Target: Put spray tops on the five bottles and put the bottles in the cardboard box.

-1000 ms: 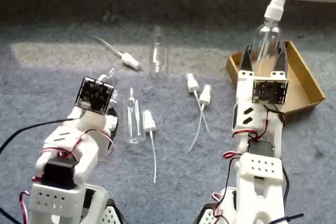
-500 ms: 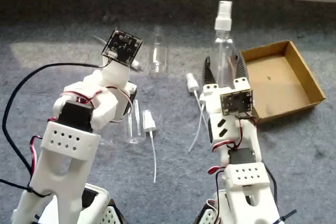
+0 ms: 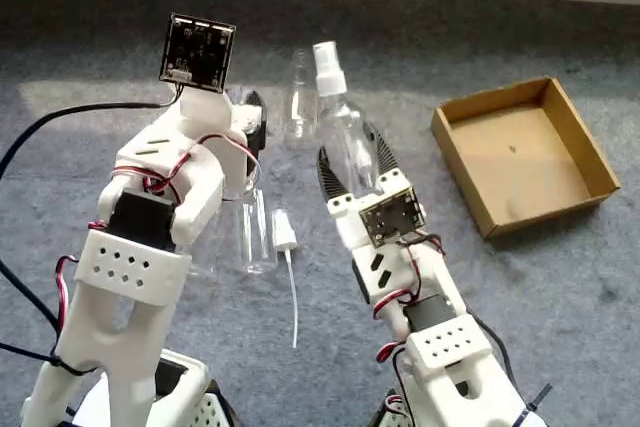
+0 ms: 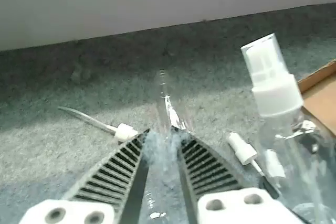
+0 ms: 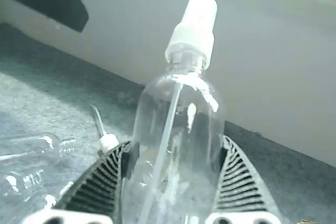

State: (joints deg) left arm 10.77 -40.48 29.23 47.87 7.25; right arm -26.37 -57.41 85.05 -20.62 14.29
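The left arm stands tall at the left of the carpeted counter. Its left pincer is off the surface and aimed at the far edge; whether it grips anything cannot be told. Ahead of it a loose spray top lies flat, its thin tube trailing away from the cap.

Nearer the arms, a lying bottle rests beside the left arm, its long axis running from near to far. Just beside it is a second spray top, with the cap at the far end and the tube pointing back toward the arms.

Farther out lies a capless bottle, also lengthwise from near to far, with its neck at the far end.

In the middle, the right pincer is clamped on the body of the capped bottle, one jaw on each flank. This bottle is held off the counter, its long axis in line with the pincer. Its white spray head points toward the far edge and leans a little left.

Well apart to the right sits the cardboard box, open side up and turned at an angle.
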